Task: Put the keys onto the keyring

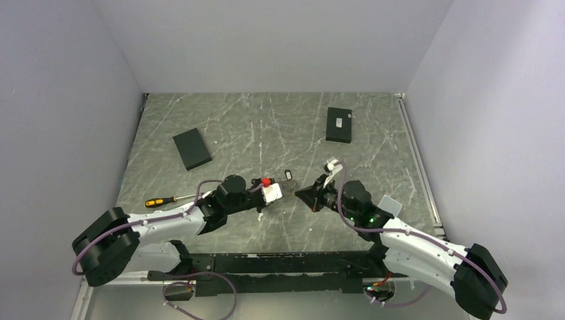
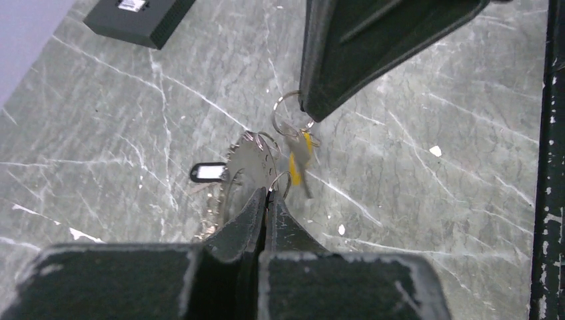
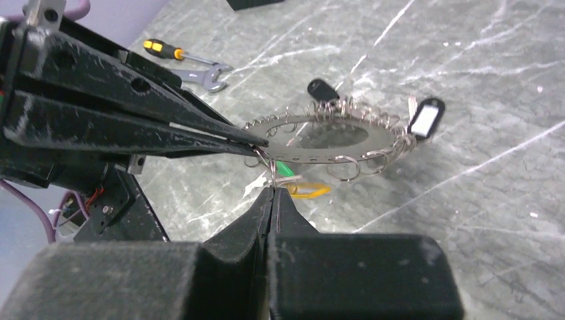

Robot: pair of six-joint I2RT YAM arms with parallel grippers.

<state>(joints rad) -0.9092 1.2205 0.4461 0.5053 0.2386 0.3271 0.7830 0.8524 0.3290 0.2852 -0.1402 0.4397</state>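
Two grippers meet at the keyring [image 3: 376, 137], a flat silver loop fringed with small rings and keys, held about level over the marble-patterned table [image 1: 266, 127]. Left gripper [image 2: 268, 197] has its fingers pressed together on the keyring's rim, with no gap showing between them. Right gripper [image 3: 273, 192] comes at the same stretch of rim from the opposite side, its fingers pinched tight on a thin wire ring [image 2: 275, 115] just beside the keyring. Keys [image 2: 294, 167], one with an orange-yellow head, hang from that wire ring just below the keyring's edge. A labelled black tag [image 3: 426, 117] and a plain black tag [image 3: 322, 89] sit at the keyring's rim opposite the right gripper. Well apart from the keyring, on the left arm's side, an orange-handled screwdriver [image 3: 166, 48] and a silver wrench [image 3: 203, 73] lie close together. A black box [image 1: 192, 148] lies beyond the keyring toward the left, a second black box [image 1: 339, 125] beyond it toward the right
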